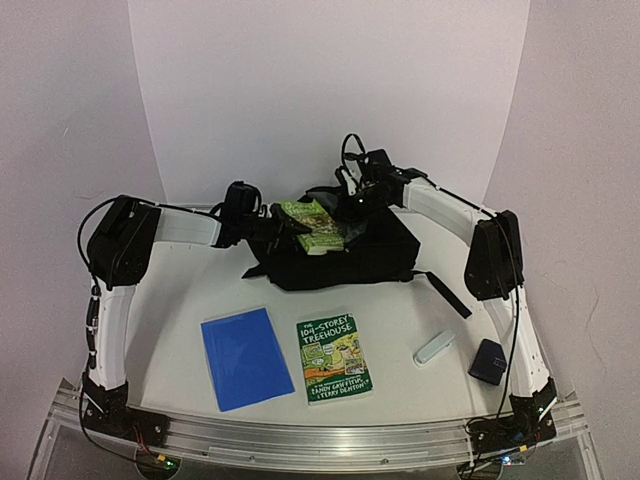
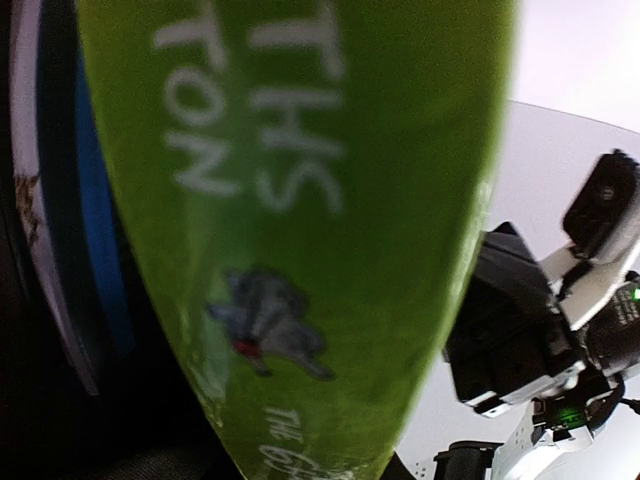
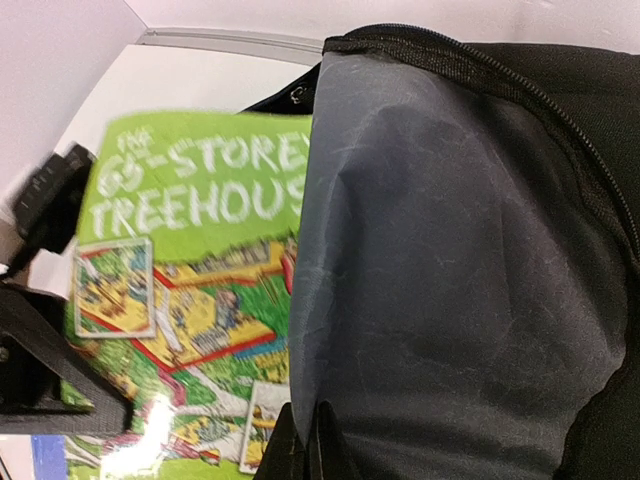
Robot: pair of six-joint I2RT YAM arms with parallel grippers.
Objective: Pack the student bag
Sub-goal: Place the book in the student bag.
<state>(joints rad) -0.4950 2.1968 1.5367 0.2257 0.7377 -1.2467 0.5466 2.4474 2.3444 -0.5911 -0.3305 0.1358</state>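
Observation:
The student bag point(image 1: 350, 262), a large black backpack, lies at the back middle of the table. My right gripper point(image 3: 312, 440) is shut on the edge of its grey-lined flap point(image 3: 450, 280), holding the flap up over the bag's far side point(image 1: 352, 205). My left gripper point(image 1: 285, 228) is shut on a bright green treehouse book point(image 1: 310, 225), which hangs tilted at the bag's mouth. That book's cover point(image 2: 320, 250) fills the left wrist view and hides the fingers. In the right wrist view the book point(image 3: 190, 300) sits partly behind the flap.
On the near table lie a blue notebook point(image 1: 245, 357), a second green treehouse book point(image 1: 333, 357), a small white oblong object point(image 1: 434, 347) and a dark-blue pouch point(image 1: 488, 360). A bag strap point(image 1: 447, 293) trails toward the right arm.

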